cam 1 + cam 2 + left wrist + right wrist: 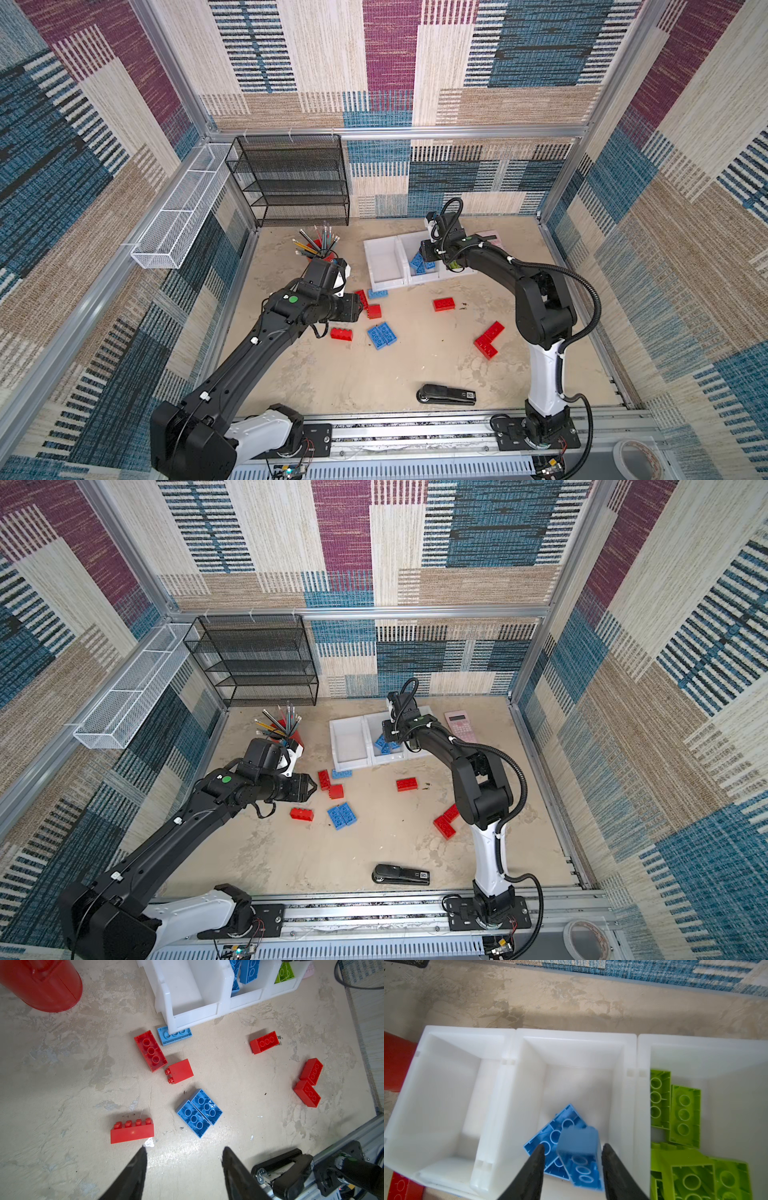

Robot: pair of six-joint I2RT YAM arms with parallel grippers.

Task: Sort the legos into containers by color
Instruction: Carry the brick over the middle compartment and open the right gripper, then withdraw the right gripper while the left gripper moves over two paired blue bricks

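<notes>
Just between the right claw's [573, 1145] narrowly parted tips, a blurred blue lego [579, 1159], over the middle container [575, 1032].

Blurred blue brick [579, 1142] between the right jaws, seemingly loose; paler brick [166, 1038] half hidden by a bin [195, 1013]

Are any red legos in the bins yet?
No: one end bin is empty, the middle bin holds blue legos, the other end bin green legos.
</notes>
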